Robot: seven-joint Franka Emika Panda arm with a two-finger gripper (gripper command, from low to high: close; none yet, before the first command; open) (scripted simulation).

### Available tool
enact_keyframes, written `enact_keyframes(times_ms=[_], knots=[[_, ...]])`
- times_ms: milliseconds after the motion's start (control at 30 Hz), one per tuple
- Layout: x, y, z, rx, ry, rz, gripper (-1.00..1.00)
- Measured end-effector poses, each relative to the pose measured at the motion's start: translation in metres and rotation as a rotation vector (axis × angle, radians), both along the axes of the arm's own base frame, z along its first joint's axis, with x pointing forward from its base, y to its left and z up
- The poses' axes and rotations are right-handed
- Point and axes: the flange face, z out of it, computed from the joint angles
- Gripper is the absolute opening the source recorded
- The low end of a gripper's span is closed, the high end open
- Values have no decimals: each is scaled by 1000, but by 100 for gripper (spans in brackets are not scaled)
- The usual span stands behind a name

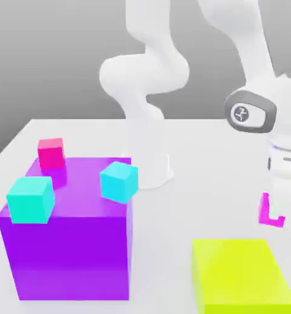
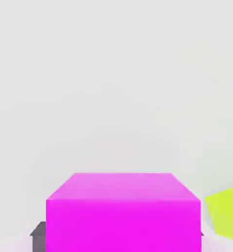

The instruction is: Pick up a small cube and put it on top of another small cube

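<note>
- my claw (image 1: pixel 277 211) is clamped on the magenta cube (image 2: pixel 122 211), which sits between its fingers above the white bench (image 1: pixel 172 202).
- the yellow-green block (image 1: pixel 241 276) lies just below and beside my claw.
- the rose-pink cube (image 1: pixel 51 153) rests on the purple block (image 1: pixel 68 257), well apart from my claw, with two cyan cubes (image 1: pixel 119 181).

A simulated robot test scene, not a real room: a plain white worktop (image 1: pixel 80 132) before a blank grey backdrop, a white arm (image 1: pixel 145 80) bolted on it, and flat-coloured blocks like the purple block (image 1: pixel 68 245).
</note>
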Motion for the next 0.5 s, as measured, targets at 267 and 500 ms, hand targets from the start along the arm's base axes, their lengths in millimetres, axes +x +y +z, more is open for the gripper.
enact_keyframes(times_ms=[267,500], knots=[[76,-114,58,-10,-70,-398,-100],[103,-221,115,31,-108,-729,-100]])
